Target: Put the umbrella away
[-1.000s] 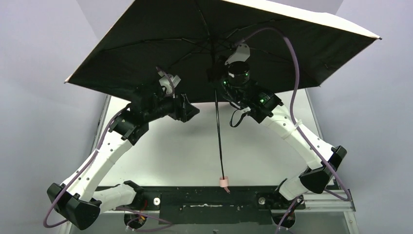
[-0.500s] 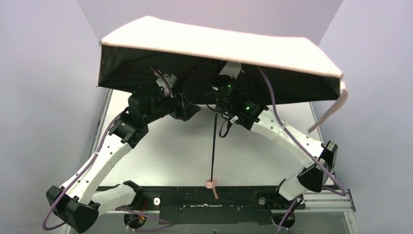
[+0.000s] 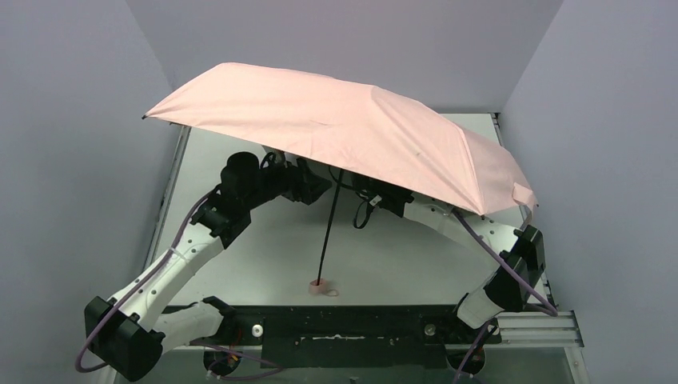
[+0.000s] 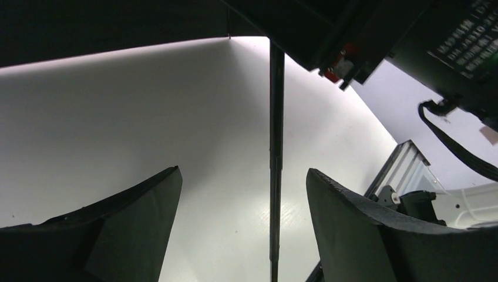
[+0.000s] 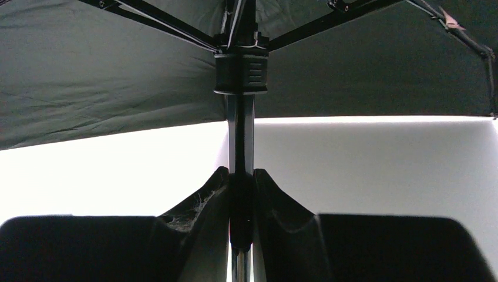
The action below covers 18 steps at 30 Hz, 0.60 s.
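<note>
My right gripper [image 5: 241, 202] is clamped on the thin black shaft [image 5: 241, 147] of the umbrella [image 3: 448, 172], at the lower centre of its wrist view. My left gripper [image 4: 242, 176] stands open, and the shaft passes just ahead of its fingertips. The pink canopy [image 3: 344, 120] spreads wide across the upper middle of the top view. The pink handle [image 3: 318, 283] sits on the white table [image 3: 256, 256] at lower centre.

Pale pink umbrella [image 3: 344, 136], fully open and tilted, black shaft [image 3: 326, 240] slanting down, pink handle [image 3: 318, 282] on table [image 3: 264, 256].
</note>
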{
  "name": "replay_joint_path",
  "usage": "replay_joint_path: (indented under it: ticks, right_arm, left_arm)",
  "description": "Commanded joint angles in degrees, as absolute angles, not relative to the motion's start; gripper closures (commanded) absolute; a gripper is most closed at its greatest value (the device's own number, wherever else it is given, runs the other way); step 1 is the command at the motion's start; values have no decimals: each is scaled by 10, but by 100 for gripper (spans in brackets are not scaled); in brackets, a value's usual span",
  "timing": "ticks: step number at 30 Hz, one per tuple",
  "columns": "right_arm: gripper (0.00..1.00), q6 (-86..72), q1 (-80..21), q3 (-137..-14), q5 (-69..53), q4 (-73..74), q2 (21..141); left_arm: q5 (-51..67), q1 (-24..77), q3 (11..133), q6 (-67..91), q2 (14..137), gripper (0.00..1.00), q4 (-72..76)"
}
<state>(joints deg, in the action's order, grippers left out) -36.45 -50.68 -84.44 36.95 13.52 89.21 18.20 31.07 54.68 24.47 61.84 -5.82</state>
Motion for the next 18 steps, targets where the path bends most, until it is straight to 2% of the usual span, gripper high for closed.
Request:
replay_joint_path:
  ticks: [1,8,12,14,18]
  right_arm:
    - [100,-440,-507,-866,325,107,897]
    - [100,-472,-498,-867,289,108,893]
    - [100,-502,-489,-865,256,106,890]
    - [100,-519,-482,-862,240,100,891]
    - [100,-540,-473,-858,222,91,891]
  left_arm:
    - [170,309,570,226,644,25,19]
    - [202,310,592,224,694,26,51]
    - [201,310,598,220,714,29,64]
    - [203,310,609,217,725,34,66]
    - [216,310,630,213,748,53,66]
